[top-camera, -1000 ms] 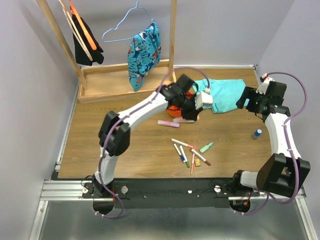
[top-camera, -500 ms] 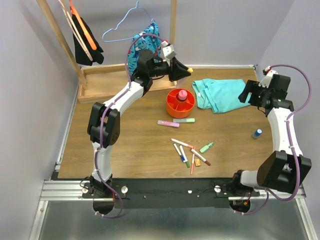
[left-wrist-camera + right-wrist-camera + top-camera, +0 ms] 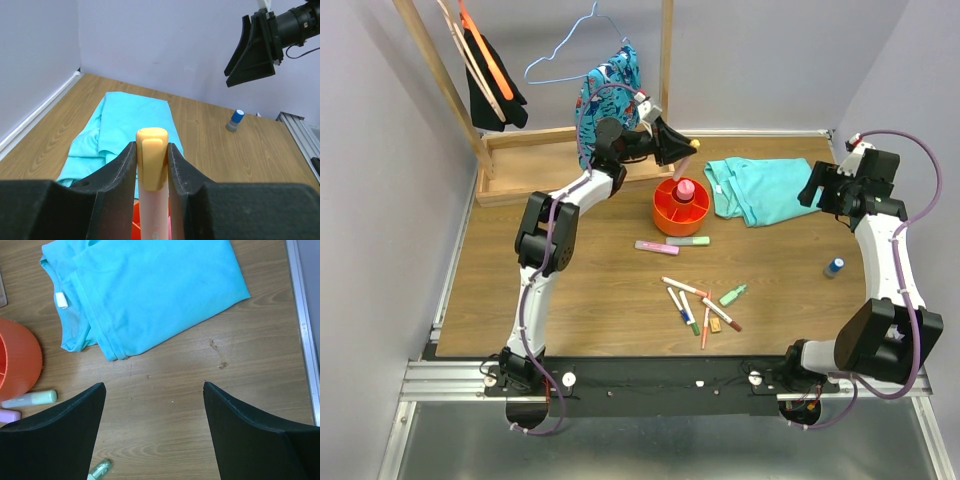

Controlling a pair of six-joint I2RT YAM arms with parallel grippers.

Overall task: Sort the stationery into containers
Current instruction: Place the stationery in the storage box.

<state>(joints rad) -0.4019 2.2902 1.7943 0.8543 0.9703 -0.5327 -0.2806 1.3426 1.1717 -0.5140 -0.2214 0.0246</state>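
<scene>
Highlighter (image 3: 152, 165) above the round orange bowl (image 3: 664, 221)
The left gripper (image 3: 151, 150) pinches its smooth, yellow-capped barrel; the right gripper (image 3: 153, 385) gapes empty, right of the bowl.

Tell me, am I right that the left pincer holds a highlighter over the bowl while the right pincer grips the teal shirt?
Not quite. The right pincer is open and holds nothing; the teal shirt lies on the table apart from it, as the right wrist view shows. The left pincer does hold a highlighter over the bowl.
</scene>
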